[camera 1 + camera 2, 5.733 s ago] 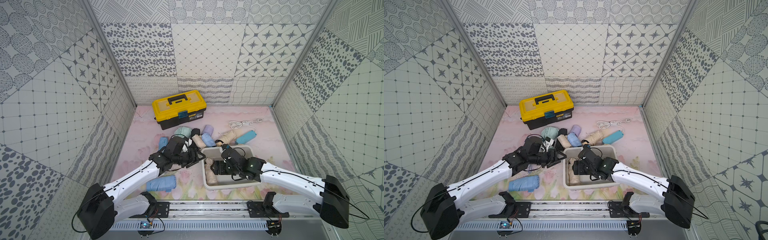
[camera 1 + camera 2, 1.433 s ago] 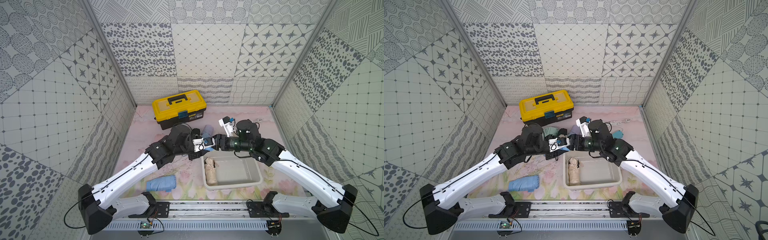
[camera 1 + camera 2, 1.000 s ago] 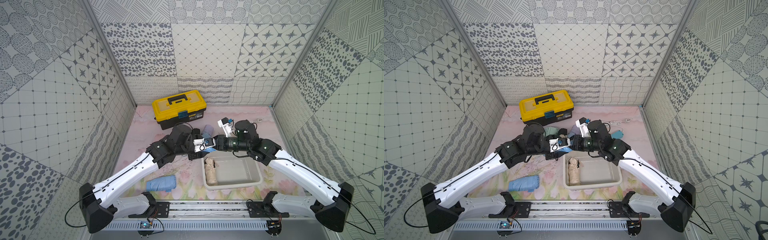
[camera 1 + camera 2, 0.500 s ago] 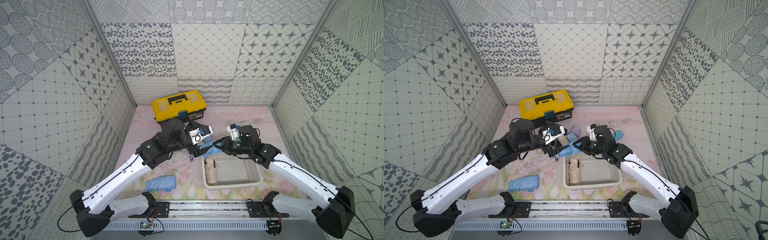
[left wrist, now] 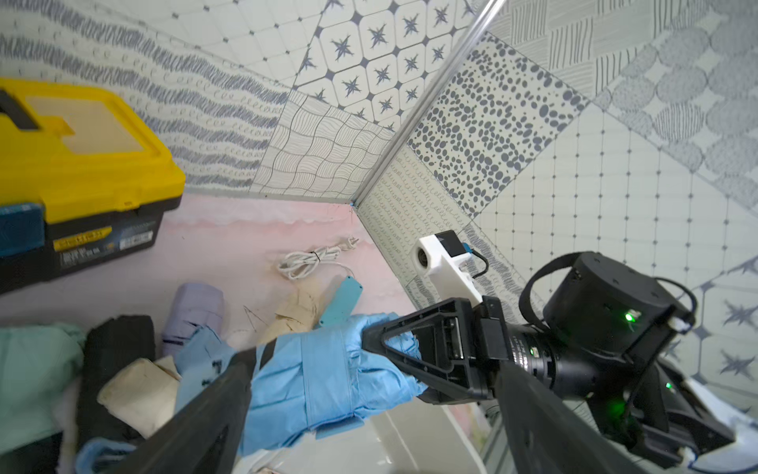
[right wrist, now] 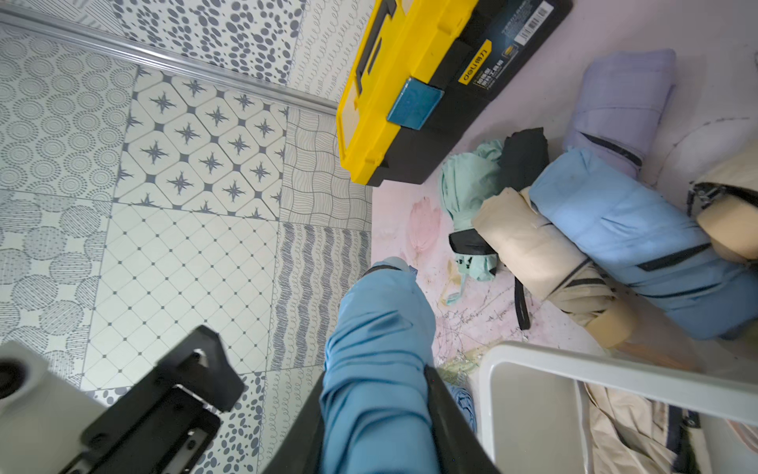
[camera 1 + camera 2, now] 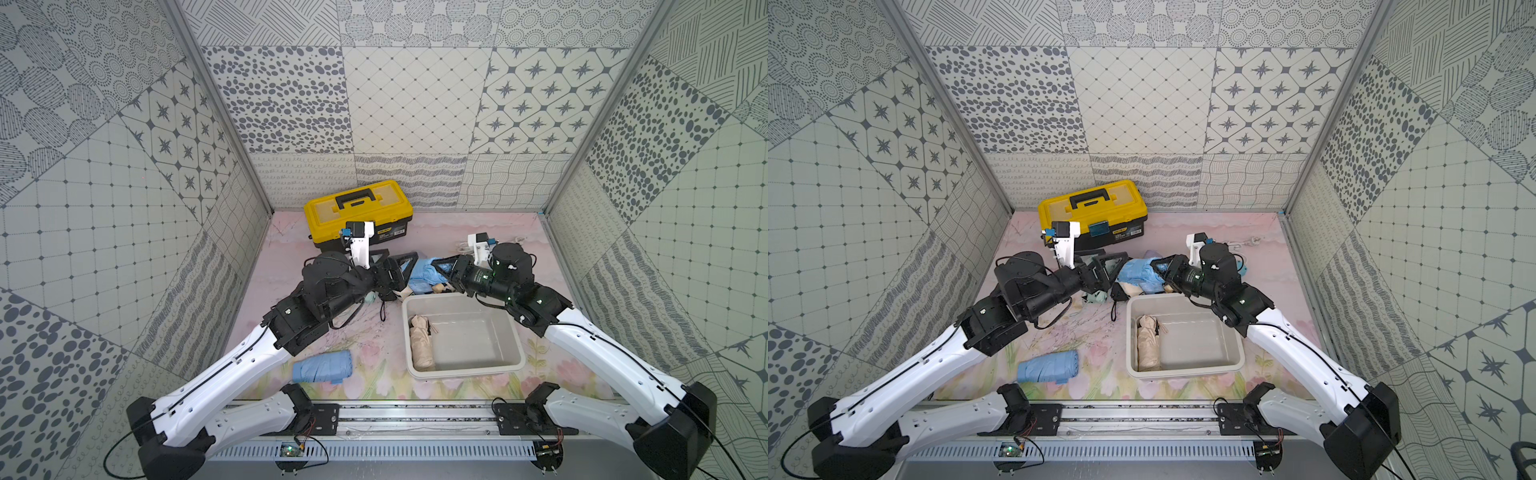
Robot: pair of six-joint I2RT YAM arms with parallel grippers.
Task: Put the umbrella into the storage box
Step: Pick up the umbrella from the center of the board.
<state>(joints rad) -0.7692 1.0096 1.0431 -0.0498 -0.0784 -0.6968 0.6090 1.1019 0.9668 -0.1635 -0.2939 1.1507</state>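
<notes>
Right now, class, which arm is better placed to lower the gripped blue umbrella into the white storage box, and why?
The right. The right gripper is shut on the blue umbrella by the far rim of the storage box; the left gripper is open, holding nothing.

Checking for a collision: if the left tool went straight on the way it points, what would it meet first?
Probably the light blue folded umbrella clamped in the right tool, just ahead of the open left tool; depth is unclear.
</notes>
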